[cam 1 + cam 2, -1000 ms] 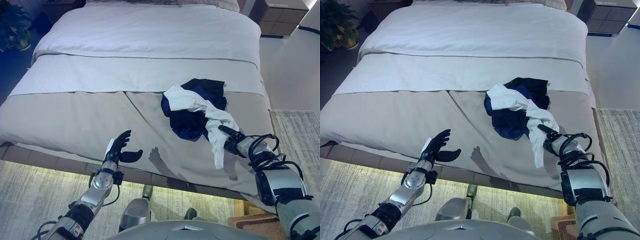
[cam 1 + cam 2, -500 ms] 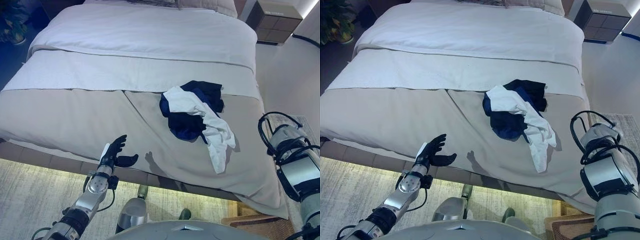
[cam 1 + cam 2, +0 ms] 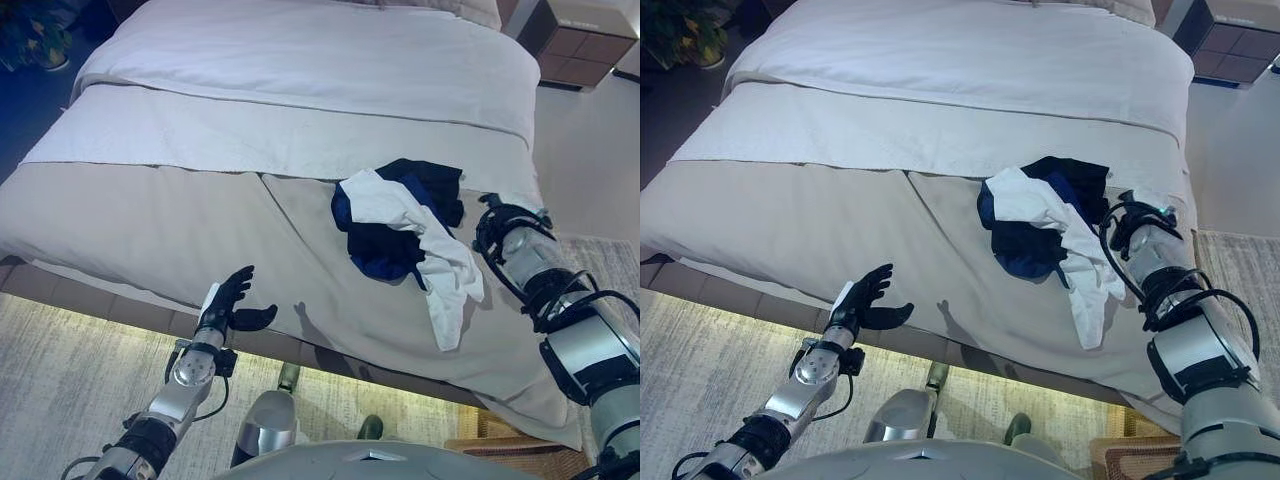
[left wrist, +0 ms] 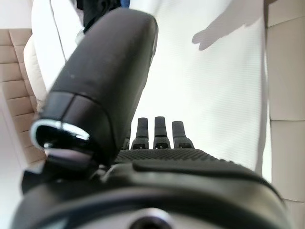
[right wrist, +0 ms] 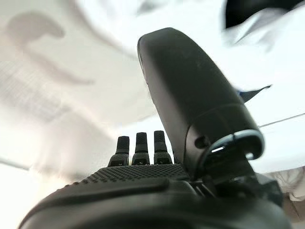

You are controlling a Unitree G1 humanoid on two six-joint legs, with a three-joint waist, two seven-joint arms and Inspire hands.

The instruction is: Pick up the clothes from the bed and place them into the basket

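Observation:
A pile of clothes lies on the bed (image 3: 150, 210) right of its middle: a dark blue and black garment (image 3: 385, 250) with a white garment (image 3: 445, 275) draped over it towards the foot edge. My right hand (image 5: 143, 186) is open, with straight fingers (image 5: 143, 143) and thumb (image 5: 186, 90) over white cloth; its wrist (image 3: 510, 245) is right beside the pile's right side. My left hand (image 3: 230, 300) is open and empty over the bed's foot edge, well left of the clothes. A woven brown basket (image 3: 1130, 455) shows in part on the floor by the bed's right foot corner.
A dark nightstand (image 3: 585, 40) stands at the bed's far right. A potted plant (image 3: 680, 30) stands at the far left. A pale rug (image 3: 60, 380) covers the floor along the foot of the bed.
My right arm left the white garment's lower end, drew back to the right, then moved up beside the pile's right side. The camera has shifted. My left hand has hardly moved.

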